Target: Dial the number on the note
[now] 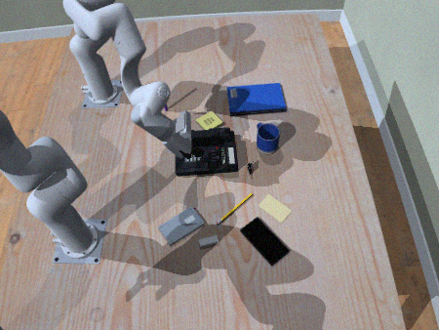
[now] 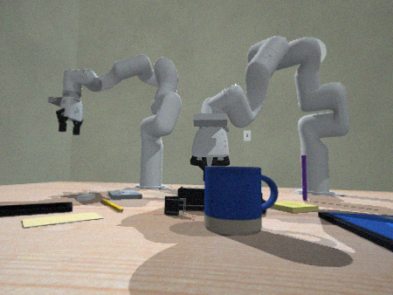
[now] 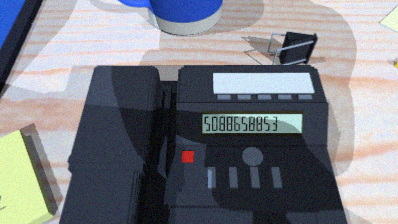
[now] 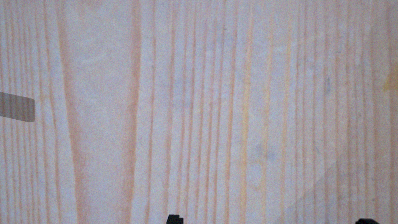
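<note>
My left jaws (image 1: 185, 154) (image 2: 204, 175) are shut narrow with nothing between them, tips down at the keypad (image 1: 193, 159). The likeliest trouble is a wrong key: a slight sideways drift or a badly judged hop could catch a neighbour. Pressing too long or bouncing might enter a digit twice, and losing count could add an extra one. The display (image 1: 223, 155) (image 3: 252, 123) appears to read 5088658853 (I can't make out the note's writing, so I can't vouch for the match). A careless sideways exit could nudge the handset.

The phone (image 1: 210, 169) (image 2: 191, 197) (image 3: 316, 167) lies under my left jaws, its display ahead of them. The handset (image 1: 215, 138) (image 3: 115, 125) rests in its cradle, just beside them; the yellow note (image 1: 210, 120) (image 2: 294, 206) (image 3: 22, 175) sits beyond it. My right jaws (image 2: 69, 126) hang wide and empty above the tabletop, well apart from the phone.
</note>
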Tool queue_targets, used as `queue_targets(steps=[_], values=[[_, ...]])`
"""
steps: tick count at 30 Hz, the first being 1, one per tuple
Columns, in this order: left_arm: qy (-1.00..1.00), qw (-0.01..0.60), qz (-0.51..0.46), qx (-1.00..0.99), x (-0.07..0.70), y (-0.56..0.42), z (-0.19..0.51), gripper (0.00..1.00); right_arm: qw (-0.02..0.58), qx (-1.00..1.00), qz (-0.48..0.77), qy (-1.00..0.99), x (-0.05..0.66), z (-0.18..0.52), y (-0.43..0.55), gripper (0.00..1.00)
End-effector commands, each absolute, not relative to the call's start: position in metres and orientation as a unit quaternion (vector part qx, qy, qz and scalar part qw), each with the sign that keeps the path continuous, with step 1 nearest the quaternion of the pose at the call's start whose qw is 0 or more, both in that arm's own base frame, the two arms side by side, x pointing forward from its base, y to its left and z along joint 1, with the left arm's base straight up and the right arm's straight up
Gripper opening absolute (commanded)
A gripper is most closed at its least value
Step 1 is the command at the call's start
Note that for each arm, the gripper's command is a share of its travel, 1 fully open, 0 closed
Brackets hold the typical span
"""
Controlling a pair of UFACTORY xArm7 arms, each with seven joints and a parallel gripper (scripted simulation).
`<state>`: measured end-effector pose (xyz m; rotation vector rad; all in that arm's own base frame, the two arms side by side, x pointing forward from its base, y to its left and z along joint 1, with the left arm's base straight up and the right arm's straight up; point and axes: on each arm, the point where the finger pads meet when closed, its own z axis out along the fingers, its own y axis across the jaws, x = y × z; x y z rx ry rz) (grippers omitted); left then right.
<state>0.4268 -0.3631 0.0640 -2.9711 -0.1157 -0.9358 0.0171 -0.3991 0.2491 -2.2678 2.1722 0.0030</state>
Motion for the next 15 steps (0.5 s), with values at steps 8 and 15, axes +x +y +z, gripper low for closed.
queue_targets(steps=[8, 15], values=[[-0.037, 0.011, -0.301, -0.953, 0.409, -0.342, 0.065, 0.0, 0.0, -0.722, 0.0, 0.692, 0.017, 0.25, -0.4, 1.0], [-0.037, 0.011, -0.301, -0.953, 0.403, -0.335, 0.065, 0.0, 0.0, -0.722, 0.0, 0.692, 0.017, 0.25, -0.4, 1.0]])
